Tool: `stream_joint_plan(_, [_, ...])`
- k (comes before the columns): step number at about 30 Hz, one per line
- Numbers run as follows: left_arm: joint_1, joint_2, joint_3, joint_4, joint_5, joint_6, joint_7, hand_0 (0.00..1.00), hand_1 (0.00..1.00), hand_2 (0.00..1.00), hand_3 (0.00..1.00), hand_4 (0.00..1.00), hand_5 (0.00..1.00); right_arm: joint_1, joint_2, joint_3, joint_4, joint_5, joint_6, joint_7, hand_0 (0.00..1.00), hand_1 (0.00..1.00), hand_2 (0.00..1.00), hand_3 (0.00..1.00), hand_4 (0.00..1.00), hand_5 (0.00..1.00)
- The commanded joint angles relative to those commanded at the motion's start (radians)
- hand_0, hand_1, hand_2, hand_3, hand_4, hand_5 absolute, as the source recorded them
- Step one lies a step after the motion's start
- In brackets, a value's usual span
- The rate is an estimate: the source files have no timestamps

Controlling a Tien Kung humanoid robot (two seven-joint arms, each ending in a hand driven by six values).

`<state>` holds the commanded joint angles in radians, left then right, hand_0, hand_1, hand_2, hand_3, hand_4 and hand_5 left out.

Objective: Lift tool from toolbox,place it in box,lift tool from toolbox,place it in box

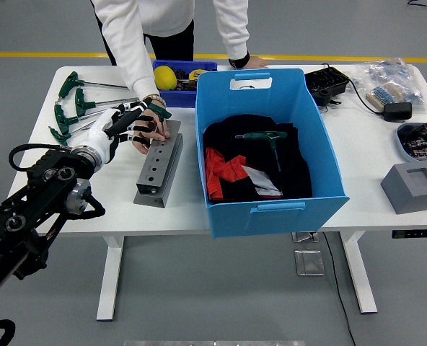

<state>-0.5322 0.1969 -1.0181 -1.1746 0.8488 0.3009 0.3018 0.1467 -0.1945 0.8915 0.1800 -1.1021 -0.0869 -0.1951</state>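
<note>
A grey tool holder (158, 167) with a row of holes lies on the table left of the big blue box (322, 155). A green T-handle tool (159, 111) stands in the holder's far end. My left hand (133, 121) comes in from the lower left with its black fingers (143, 130) spread, their tips right beside the green handle and not closed round it. A person's hand (153, 133) rests on the holder's far end just under my fingers. Inside the box another green T-handle tool (267, 136) lies on black and red cloth.
Several green T-handle wrenches (71, 107) lie at the table's far left. A small blue bin (172, 92) stands behind the holder. To the right are a black case (327, 83), a charger (397, 110), a dish of parts (421, 140) and a grey block (414, 187).
</note>
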Motion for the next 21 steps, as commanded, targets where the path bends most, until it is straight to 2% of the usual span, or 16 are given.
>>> stream_joint_plan(4, [0.001, -0.003, -0.003, 0.005, -0.163, 0.006, -0.014, 0.411, 0.575, 0.730, 0.933, 0.764, 0.806, 0.000, 0.001, 0.002, 0.000, -0.001, 0.000, 0.000, 0.645, 0.639, 0.731, 0.570, 0.832, 0.657])
stream_joint_plan(5, [0.001, -0.004, -0.005, 0.005, -0.208, 0.009, -0.015, 0.481, 0.609, 0.756, 0.947, 0.761, 0.816, 0.000, 0.001, 0.002, 0.000, -0.002, 0.001, -0.001, 0.647, 0.640, 0.730, 0.569, 0.831, 0.656])
stream_joint_plan(10, [0.002, -0.005, -0.012, 0.011, -0.416, 0.024, -0.026, 0.481, 0.609, 0.756, 0.947, 0.761, 0.816, -0.001, 0.001, 0.002, 0.000, -0.001, 0.001, 0.000, 0.647, 0.640, 0.730, 0.569, 0.831, 0.656])
stream_joint_plan(11, [0.002, -0.005, -0.012, 0.015, -0.462, 0.027, -0.028, 0.545, 0.632, 0.777, 0.963, 0.765, 0.827, -0.001, 0.001, 0.001, 0.000, -0.001, 0.001, 0.000, 0.646, 0.639, 0.730, 0.570, 0.831, 0.656])
stream_joint_plan(21, [-0.009, -0.012, 0.014, 0.050, -0.846, 0.009, -0.027, 0.549, 0.634, 0.776, 0.966, 0.772, 0.842, 0.003, -0.002, -0.008, 0.000, 0.003, 0.002, 0.001, 0.646, 0.638, 0.730, 0.570, 0.831, 0.656])
